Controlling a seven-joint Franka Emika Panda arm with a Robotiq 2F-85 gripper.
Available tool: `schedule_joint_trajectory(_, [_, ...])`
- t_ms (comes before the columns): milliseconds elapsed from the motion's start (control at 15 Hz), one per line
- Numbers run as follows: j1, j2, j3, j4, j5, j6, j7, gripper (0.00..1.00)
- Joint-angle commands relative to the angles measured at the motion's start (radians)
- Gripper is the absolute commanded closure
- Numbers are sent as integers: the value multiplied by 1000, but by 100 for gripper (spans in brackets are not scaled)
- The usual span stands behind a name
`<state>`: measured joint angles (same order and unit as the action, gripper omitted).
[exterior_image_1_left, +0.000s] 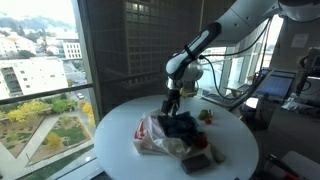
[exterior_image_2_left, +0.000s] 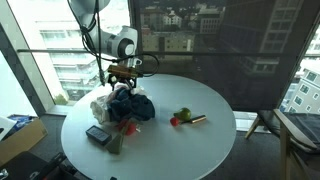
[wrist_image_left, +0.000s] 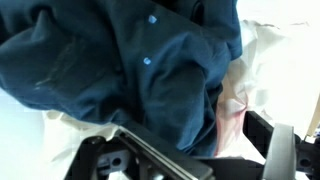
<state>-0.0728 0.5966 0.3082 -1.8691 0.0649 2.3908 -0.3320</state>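
Observation:
A dark blue buttoned garment (exterior_image_1_left: 180, 127) lies crumpled on a round white table (exterior_image_1_left: 118, 118), beside a white and pink bag (exterior_image_1_left: 150, 136). In both exterior views my gripper (exterior_image_1_left: 172, 103) points down at the far top of the pile (exterior_image_2_left: 122, 80), at or just above the blue garment (exterior_image_2_left: 133, 106). In the wrist view the blue garment (wrist_image_left: 110, 60) fills most of the picture, with the white bag (wrist_image_left: 270, 50) to its right. My gripper (wrist_image_left: 225, 140) is open, and folds of blue cloth and white bag lie between its fingers.
A small red object and a larger green one lie with a tan stick alone on the table (exterior_image_2_left: 200, 150). A dark flat box (exterior_image_2_left: 97, 135) and a red item (exterior_image_2_left: 127, 128) sit at the pile's near side. Tall windows stand behind. A desk with monitors (exterior_image_1_left: 275, 85) stands nearby.

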Motion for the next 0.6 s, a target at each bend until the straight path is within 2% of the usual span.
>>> schedule_joint_trajectory(0, [4, -159, -36, -106, 82, 13, 30, 0])
schedule_joint_trajectory(133, [-3, -213, -66, -142, 131, 19, 62, 0])
schedule_joint_trajectory(267, [7, -234, -120, -161, 135, 15, 110, 0])
schedule_joint_trajectory(533, [-2, -172, -191, -138, 158, -20, 187, 0])
